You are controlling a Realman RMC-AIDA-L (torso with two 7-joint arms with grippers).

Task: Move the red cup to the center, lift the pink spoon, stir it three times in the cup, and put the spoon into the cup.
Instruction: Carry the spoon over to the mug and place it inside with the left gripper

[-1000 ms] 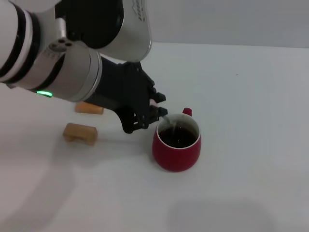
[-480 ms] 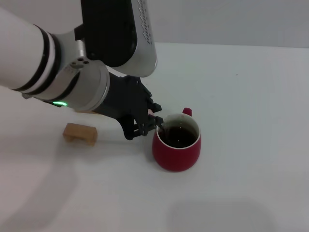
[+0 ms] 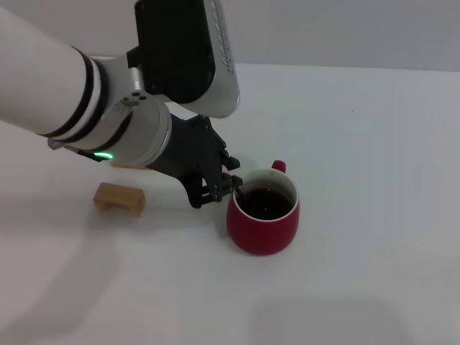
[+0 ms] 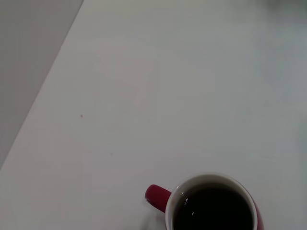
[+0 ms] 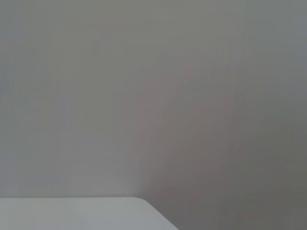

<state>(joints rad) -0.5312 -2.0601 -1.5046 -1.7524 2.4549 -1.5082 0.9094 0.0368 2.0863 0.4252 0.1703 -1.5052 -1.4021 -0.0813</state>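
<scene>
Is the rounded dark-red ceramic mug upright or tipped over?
Upright. The rounded dark-red ceramic mug sits on its base on the white table, its pale rim level and its dark inside facing up in both the head and left wrist views.

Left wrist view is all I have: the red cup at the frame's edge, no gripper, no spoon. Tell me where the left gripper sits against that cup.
Observer: In the head view the left gripper is low at the rim of the red cup, on the side toward the robot's left.
Operator: Report the pink spoon.
Observer: I cannot make the pink spoon out clearly; the gripper's black body crowds that spot at the rim.
Operator: Locate the right gripper.
Observer: The right gripper is outside the head view; its wrist camera shows only wall and a corner of the table.
</scene>
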